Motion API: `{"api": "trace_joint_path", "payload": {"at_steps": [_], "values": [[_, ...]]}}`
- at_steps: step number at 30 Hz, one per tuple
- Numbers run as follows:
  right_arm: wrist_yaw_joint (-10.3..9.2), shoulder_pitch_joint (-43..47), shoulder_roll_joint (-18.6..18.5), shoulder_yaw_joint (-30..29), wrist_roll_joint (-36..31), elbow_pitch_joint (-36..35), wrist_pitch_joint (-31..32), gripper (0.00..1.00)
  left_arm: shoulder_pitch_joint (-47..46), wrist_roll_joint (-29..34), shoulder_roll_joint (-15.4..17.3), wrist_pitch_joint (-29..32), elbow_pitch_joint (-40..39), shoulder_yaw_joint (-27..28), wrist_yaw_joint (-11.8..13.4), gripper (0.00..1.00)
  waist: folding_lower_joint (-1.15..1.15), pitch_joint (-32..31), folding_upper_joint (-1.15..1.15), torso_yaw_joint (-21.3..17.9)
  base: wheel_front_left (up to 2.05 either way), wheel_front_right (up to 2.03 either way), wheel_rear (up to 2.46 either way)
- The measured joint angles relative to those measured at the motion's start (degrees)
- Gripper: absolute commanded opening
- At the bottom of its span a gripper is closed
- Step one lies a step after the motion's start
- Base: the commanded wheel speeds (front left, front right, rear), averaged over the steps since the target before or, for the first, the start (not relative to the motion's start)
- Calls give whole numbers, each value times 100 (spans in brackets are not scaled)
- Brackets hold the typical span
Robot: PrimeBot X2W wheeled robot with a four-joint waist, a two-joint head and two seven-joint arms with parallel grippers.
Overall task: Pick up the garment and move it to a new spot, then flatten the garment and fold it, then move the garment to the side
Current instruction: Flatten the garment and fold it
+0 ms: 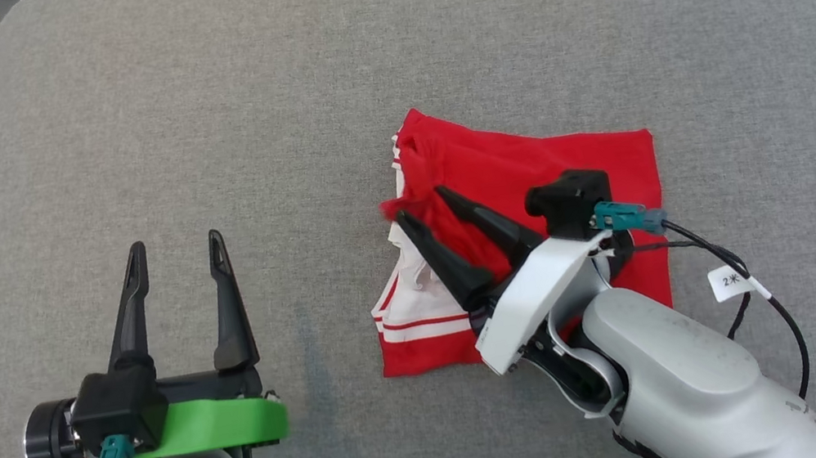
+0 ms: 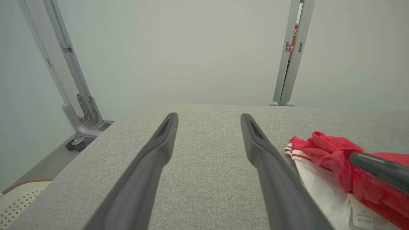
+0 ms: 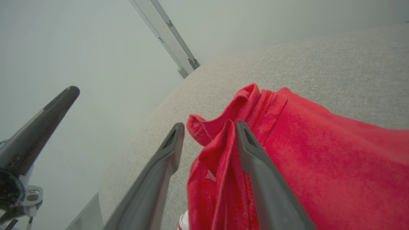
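Garment (image 1: 532, 175) lies on the grey upholstered surface (image 1: 255, 105), the largest element, which spans nearly the whole head view. The garment sits right of centre in that view: a red cloth folded to a rough square, with a white panel edged in red stripes exposed at its lower left corner and a rumpled ridge along its left edge.

The right forearm (image 1: 690, 381), pale grey, enters from the lower right corner and overlaps the garment's lower edge. The right gripper (image 1: 425, 205) points toward the upper left. Its jaws stand parted over the rumpled ridge, and in the right wrist view a raised fold of red cloth stands between the two fingers without being pinched.

The left gripper (image 1: 176, 243), at lower left on a green bracket (image 1: 217, 427), has its jaws spread wide above bare upholstery, well apart from the garment.

Smaller details are a teal connector (image 1: 625, 216) on the right wrist and a white tag (image 1: 732, 281) on its cable.
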Motion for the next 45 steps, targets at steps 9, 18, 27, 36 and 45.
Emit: {"api": "trace_joint_path", "payload": {"at_steps": [9, 18, 27, 36, 45], "values": [[1, -302, -10, -528, -761, -249, -413, 100, 9, 31, -4, 0, 52, 133, -15, 100, 0, 10, 0, -199, 0, 0, 0], [1, 864, -550, -2270, -1872, -1615, -432, 100, 129, 41, 88, 0, 103, 241, -25, 100, 0, -181, 0, -619, 0, 0, 0], [1, 2256, -594, -3601, -2386, -2693, -56, 100, 296, 30, 207, 38, 192, 249, -12, 100, 0, -492, 0, -971, 0, 0, 0], [1, 3203, -390, -3839, -2586, -3528, 401, 100, 573, -21, 327, 56, 360, 232, -62, 100, 0, -915, 0, -1101, 0, 0, 0], [1, 3737, -243, -3907, -2668, -3805, 616, 100, 880, -93, 420, 83, 494, 180, -88, 100, 0, -1288, 0, -1151, 0, 0, 0]]}}
